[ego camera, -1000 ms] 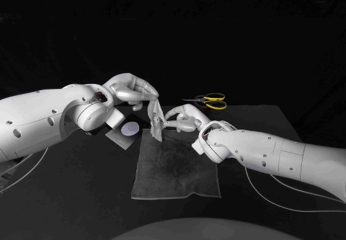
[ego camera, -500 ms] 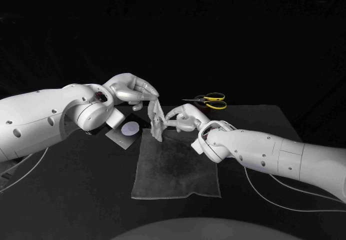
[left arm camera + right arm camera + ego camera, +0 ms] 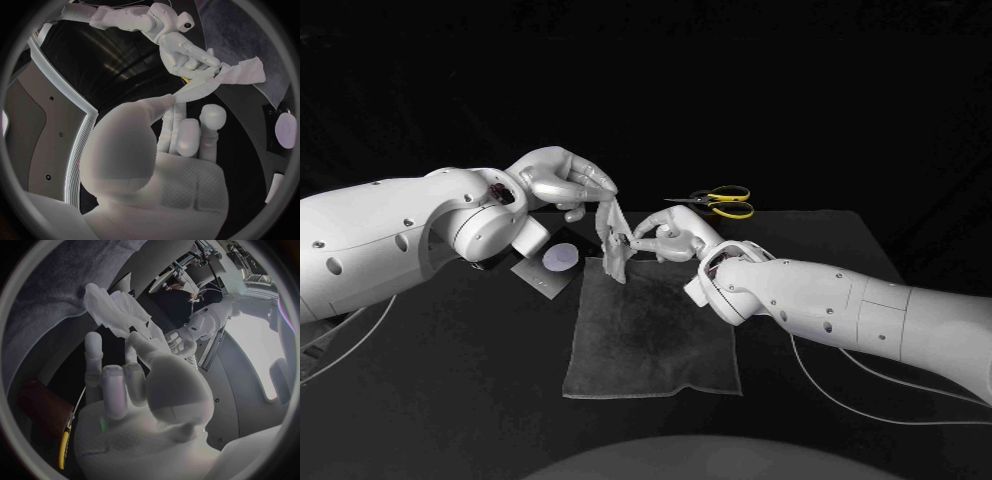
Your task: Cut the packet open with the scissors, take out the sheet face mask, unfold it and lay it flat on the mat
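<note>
Your sheet face mask (image 3: 610, 238) hangs just above the centre of the head view as a crumpled strip, not yet unfolded. Its long axis runs almost straight up and down, from your left hand (image 3: 560, 180) at its top to the far edge of the grey mat (image 3: 651, 340) below. Whether the lower end touches the mat you cannot tell. The left hand sits above and left of the mask, pinching its upper corner between fingertips, the rest of its fingers loosely curled. Your right hand (image 3: 672, 238) comes in from the right at the strip's mid-height, touching it, with thumb and a finger closed on the mask's right edge while the other fingers stand apart. Both hands are thus on the mask, one high and one lower to the right, so the spread likely has to run sideways across the strip. The cut packet (image 3: 545, 262) lies left of the mat; the scissors (image 3: 715, 202) lie on a dark red-brown holder beyond the right hand.
</note>
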### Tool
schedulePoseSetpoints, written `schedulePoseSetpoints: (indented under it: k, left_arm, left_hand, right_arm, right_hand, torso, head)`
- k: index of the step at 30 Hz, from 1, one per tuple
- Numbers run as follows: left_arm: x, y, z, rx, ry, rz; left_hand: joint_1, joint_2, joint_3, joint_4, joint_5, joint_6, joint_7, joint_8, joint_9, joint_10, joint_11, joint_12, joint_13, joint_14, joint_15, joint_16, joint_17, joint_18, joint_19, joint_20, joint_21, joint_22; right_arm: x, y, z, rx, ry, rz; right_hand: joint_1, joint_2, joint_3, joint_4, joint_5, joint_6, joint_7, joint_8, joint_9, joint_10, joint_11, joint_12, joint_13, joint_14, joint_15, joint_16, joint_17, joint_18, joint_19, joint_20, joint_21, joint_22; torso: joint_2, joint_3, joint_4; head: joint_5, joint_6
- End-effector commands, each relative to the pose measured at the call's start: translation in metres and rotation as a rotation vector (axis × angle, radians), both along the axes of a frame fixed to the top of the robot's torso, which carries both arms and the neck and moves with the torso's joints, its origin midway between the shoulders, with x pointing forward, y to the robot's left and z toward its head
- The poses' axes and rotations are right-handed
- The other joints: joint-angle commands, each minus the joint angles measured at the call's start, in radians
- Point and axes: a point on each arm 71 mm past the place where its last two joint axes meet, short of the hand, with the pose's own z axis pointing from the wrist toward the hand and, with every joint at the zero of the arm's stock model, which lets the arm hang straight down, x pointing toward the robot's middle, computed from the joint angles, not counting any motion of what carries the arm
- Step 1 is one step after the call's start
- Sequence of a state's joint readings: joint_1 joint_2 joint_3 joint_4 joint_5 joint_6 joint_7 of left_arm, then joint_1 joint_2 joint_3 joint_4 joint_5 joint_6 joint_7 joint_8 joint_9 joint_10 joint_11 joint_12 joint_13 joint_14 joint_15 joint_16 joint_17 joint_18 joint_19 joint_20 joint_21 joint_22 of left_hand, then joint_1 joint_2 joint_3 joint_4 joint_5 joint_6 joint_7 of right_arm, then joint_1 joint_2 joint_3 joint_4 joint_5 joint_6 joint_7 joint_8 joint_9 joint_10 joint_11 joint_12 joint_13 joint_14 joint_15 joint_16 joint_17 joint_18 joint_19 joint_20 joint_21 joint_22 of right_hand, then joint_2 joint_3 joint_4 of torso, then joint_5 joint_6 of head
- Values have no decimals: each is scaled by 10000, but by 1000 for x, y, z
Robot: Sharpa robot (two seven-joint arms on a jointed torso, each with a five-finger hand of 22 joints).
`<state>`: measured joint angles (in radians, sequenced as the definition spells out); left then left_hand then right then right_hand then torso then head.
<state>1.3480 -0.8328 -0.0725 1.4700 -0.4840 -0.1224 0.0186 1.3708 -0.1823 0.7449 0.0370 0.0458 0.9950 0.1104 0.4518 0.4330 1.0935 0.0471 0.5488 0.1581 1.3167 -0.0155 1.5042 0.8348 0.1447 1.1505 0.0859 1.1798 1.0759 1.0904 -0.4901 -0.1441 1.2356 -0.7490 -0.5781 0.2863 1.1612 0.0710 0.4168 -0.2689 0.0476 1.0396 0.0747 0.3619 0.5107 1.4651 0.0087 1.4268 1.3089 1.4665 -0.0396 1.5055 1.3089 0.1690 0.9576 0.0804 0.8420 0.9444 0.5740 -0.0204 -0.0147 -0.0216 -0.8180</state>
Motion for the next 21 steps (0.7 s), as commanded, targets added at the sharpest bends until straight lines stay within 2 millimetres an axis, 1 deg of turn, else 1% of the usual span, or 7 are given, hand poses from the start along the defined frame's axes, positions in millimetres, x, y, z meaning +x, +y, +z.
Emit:
schedulePoseSetpoints:
  k: [1,8,12,15,17,21]
  left_arm:
    - [1,1,0,8,54,-56]
    - [5,9,-1,123,72,192]
    - [6,13,-2,196,131,291]
    - [6,13,-3,253,173,316]
    - [6,14,-3,293,204,315]
    - [6,13,-4,350,241,303]
  left_hand:
    - [2,108,63,-11,36,-11,49,69,1282,69,14,-28,10,84,15,63,-1,-97,51,12,44,11]
    - [-15,105,78,-23,36,-9,47,61,1317,73,12,-31,17,99,13,61,32,-98,54,11,47,14]
    - [-15,105,78,-23,36,-9,47,61,1317,73,12,-31,17,99,13,61,32,-98,54,11,47,14]
    - [-15,105,78,-23,36,-9,47,61,1317,73,12,-31,17,99,13,61,32,-98,54,11,47,14]
    - [-15,105,78,-23,36,-9,47,61,1317,73,12,-31,17,99,13,61,32,-98,54,11,47,14]
    - [-15,105,78,-23,36,-9,47,61,1317,73,12,-31,17,99,13,61,32,-98,54,11,47,14]
  right_arm:
    - [0,-3,1,87,-157,-60]
    - [-2,-14,3,234,-144,-153]
    - [-4,-21,4,304,-139,-179]
    - [-5,-24,4,344,-128,-180]
    - [-5,-25,5,388,-116,-178]
    - [-6,-27,5,453,-97,-190]
  right_hand:
    - [-30,129,83,27,7,35,-14,54,228,228,-73,-38,836,83,-71,6,595,144,-11,-81,59,16]
    - [-141,210,139,139,7,-23,-9,89,266,221,-72,-85,796,79,-78,-15,565,133,6,-104,54,20]
    - [-186,241,154,189,7,-36,-7,101,277,212,-70,-111,770,74,-78,-23,551,130,8,-107,51,20]
    - [-211,250,165,215,7,-62,-5,102,282,162,-68,-207,662,26,-77,-60,448,127,5,-109,44,20]
    - [-246,262,174,254,7,-84,-1,106,290,147,-66,-239,631,9,-75,-78,413,125,-1,-110,35,18]
    - [-316,317,205,360,7,-162,19,93,296,82,-51,-370,497,-36,-67,-123,323,120,-15,-109,8,10]
  torso:
    - [0,4,-5]
    - [6,7,-10]
    - [12,4,-24]
    - [9,5,-16]
    - [2,12,1]
    - [2,10,-7]
  head:
    - [-4,28]
    - [-1,11]
    - [-25,8]
    - [-23,3]
    - [-31,-2]
    - [-32,0]
